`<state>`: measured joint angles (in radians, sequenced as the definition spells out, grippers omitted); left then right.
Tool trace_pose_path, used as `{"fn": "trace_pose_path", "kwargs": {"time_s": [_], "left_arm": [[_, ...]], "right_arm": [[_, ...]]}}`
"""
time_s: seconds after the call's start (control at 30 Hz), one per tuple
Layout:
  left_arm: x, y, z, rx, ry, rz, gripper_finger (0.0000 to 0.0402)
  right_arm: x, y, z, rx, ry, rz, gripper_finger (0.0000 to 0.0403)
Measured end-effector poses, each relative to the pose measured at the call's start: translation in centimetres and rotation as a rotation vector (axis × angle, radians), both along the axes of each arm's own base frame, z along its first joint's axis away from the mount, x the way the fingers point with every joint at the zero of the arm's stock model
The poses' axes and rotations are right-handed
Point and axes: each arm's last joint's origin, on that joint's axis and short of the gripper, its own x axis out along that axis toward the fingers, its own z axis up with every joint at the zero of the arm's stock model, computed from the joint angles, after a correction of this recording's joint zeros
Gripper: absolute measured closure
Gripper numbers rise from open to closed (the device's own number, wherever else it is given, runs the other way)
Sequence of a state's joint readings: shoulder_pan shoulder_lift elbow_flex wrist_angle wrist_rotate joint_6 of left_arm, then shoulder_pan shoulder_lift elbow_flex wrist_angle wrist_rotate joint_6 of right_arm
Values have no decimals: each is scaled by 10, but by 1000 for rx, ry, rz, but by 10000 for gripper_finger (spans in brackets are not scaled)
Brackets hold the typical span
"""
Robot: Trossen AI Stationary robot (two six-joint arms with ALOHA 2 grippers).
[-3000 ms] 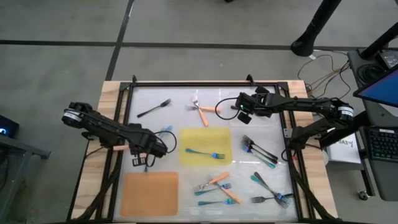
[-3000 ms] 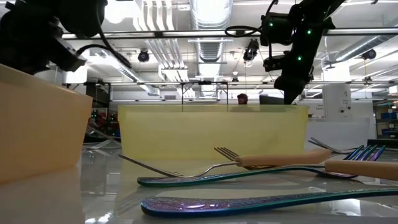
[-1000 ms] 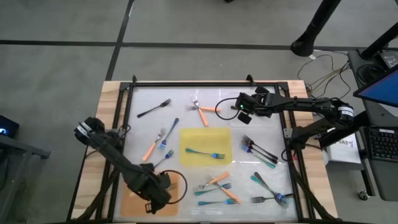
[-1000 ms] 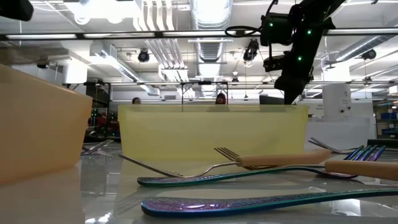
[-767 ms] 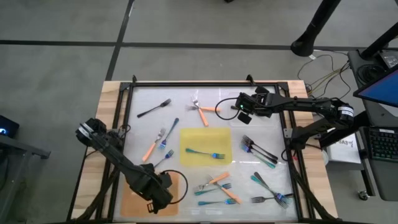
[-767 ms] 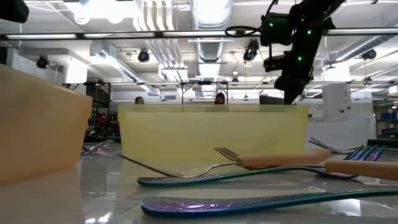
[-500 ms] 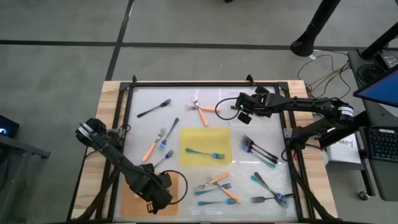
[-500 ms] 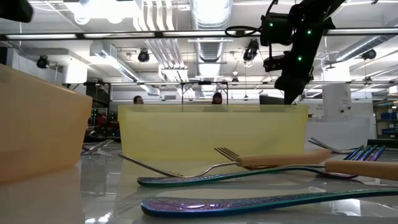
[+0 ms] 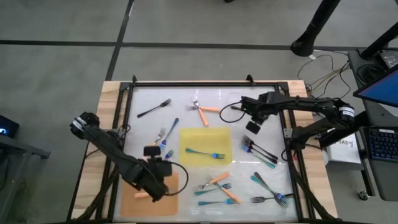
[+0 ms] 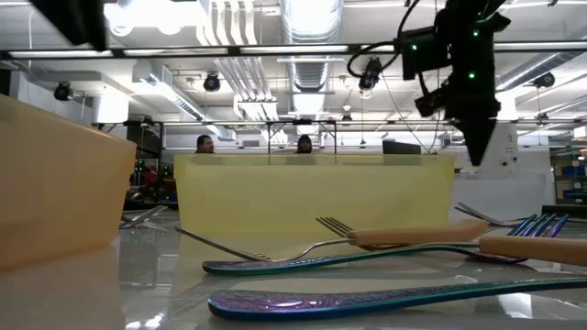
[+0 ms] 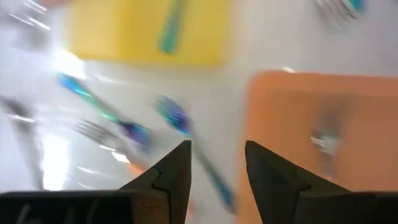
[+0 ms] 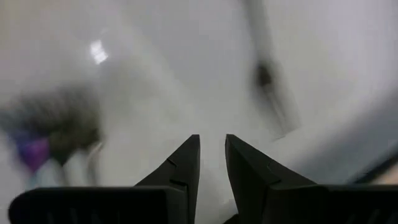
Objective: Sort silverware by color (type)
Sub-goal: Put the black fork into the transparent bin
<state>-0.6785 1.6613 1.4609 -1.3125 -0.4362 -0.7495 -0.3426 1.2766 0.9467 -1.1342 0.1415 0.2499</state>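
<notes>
The silverware lies scattered on the glass table. One teal fork (image 9: 205,153) rests on the yellow mat (image 9: 219,138). An orange-handled fork (image 9: 142,194) lies on the orange mat (image 9: 130,186). My left gripper (image 9: 160,163) hangs open and empty above the orange mat's far edge, beside blue and grey forks (image 9: 165,135). My right gripper (image 9: 250,124) points down above bare glass, just beyond a cluster of dark forks (image 9: 258,149). Its fingers (image 12: 186,155) stand a little apart with nothing between them. More forks lie near the front edge (image 9: 217,186).
A black metal frame (image 9: 186,83) rims the table. A black fork (image 9: 154,108) and orange-handled forks (image 9: 202,111) lie near the far edge. Dark and teal forks (image 9: 270,193) lie at the near right. Bare glass (image 9: 149,127) shows at the far left.
My left gripper has risen off the orange mat and swung toward the table's far edge, turning toward the yellow mat. An orange-handled fork now lies on the mat where it was. My right gripper has tipped to point down and gone a little toward the near edge.
</notes>
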Motion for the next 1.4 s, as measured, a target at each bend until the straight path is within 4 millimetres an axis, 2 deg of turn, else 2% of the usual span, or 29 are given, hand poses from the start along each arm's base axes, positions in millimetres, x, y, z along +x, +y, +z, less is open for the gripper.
{"fn": "trace_pose_path", "kwargs": {"time_s": [0.1, 0.23, 0.43, 0.57, 0.67, 0.93, 1.1, 1.27, 1.4], "left_arm": [[-9, 12, 11, 127, -62, -26, 270], [-26, 30, 25, 232, -166, -36, 271], [-65, 68, 35, 249, -333, 42, 271], [-85, 92, 25, 171, -486, 102, 271], [-92, 101, 13, 101, -606, 84, 271], [-96, 106, -14, 75, -878, -127, 271], [-95, 106, -36, 116, -982, -152, 271], [-90, 111, -54, 327, -1077, -9, 271], [-89, 117, -52, 464, -1132, 210, 271]], "right_arm": [[-4, 9, -12, 96, 12, -17, 335], [-12, 21, -29, 117, 79, -32, 335], [-18, 35, -41, 120, 127, -26, 335], [-14, 41, -41, 111, 97, 2, 335], [-10, 44, -41, 105, 68, 21, 335], [-7, 47, -41, 97, 40, -27, 335], [-2, 48, -42, 90, -17, -56, 335], [0, 47, -42, 87, -41, -64, 335], [3, 47, -42, 84, -74, -72, 335]]}}
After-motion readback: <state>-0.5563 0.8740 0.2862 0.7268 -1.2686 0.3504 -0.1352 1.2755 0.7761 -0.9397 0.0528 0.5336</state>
